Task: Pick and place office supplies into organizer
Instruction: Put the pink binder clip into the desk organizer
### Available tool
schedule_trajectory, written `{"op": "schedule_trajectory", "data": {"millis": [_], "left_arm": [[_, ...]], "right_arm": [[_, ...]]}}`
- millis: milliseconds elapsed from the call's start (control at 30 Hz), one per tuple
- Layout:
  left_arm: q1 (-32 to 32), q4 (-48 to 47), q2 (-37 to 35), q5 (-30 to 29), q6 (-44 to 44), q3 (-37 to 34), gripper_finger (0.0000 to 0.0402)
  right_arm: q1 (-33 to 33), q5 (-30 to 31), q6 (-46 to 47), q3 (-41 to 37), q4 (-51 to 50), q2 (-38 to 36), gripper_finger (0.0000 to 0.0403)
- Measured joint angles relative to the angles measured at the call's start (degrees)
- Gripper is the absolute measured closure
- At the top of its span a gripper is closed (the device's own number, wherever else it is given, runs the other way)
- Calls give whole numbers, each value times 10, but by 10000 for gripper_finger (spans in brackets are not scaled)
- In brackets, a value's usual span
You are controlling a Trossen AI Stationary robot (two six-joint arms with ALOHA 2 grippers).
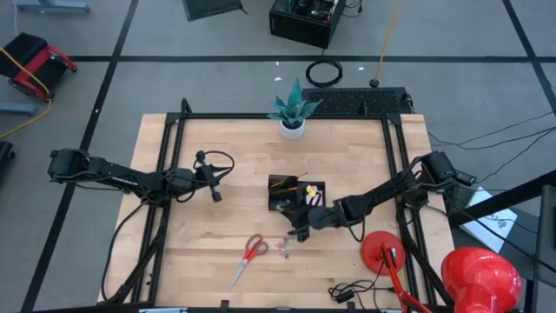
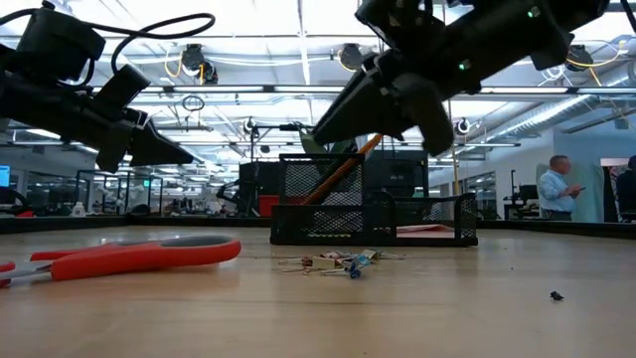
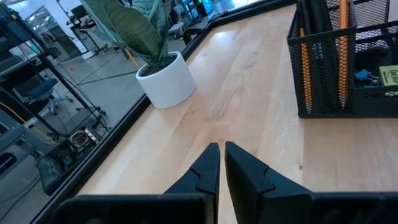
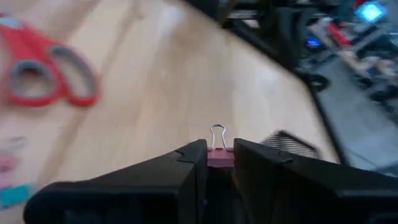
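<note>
a wooden tabletop [image 1: 217, 252] seen from above, with two dark robot arms reaching in from either side. the right gripper [image 4: 219, 155] hangs above the tabletop just in front of a small black mesh organizer [image 1: 295, 193] near the middle, and its fingers are clenched on a small pink binder clip [image 4: 218, 154]; only the clip's wire loop and a strip of its pink body show between the fingertips, the rest is hidden. from above the clip cannot be made out at all under the arm. the left gripper [image 3: 221, 163] hovers over the left half of the tabletop, well apart from the organizer, its fingers pressed nearly together with nothing between them. inside the organizer an orange pencil [image 3: 341, 43] leans upright beside dark pens [image 3: 314, 25], partly screened by the mesh, and its lower compartment holds a blue clip [image 3: 367, 76] and a yellow note pad [image 3: 388, 74] that is cut off at the picture's edge. red-handled scissors [image 1: 250, 256] lie flat on the tabletop nearer the front edge, blurred in the right wrist view. a few small clips [image 2: 343, 263] lie scattered between the scissors and the organizer, too small to count. a white pot [image 3: 166, 79] with a green plant stands at the far edge. a red lamp [image 1: 480, 276] sits at the front right corner of the tabletop, partly cut off. a person [image 2: 556, 187] stands far behind in the room.
</note>
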Motion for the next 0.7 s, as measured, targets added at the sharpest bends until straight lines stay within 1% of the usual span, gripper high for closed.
{"op": "schedule_trajectory", "data": {"millis": [67, 233, 333, 467, 700], "left_arm": [[0, 0, 0, 0, 0, 0, 371], [0, 0, 0, 0, 2, 0, 371], [0, 0, 0, 0, 2, 0, 371], [0, 0, 0, -1, 2, 0, 371], [0, 0, 0, -1, 2, 0, 371]], "right_arm": [[-5, -10, 13, -3, -1, 0, 342], [-23, -7, 49, -9, -1, 0, 339], [-31, -18, 71, -9, -1, 0, 341], [-34, -17, 73, -9, -11, 6, 341], [-45, -15, 70, -9, -4, 43, 341]]}}
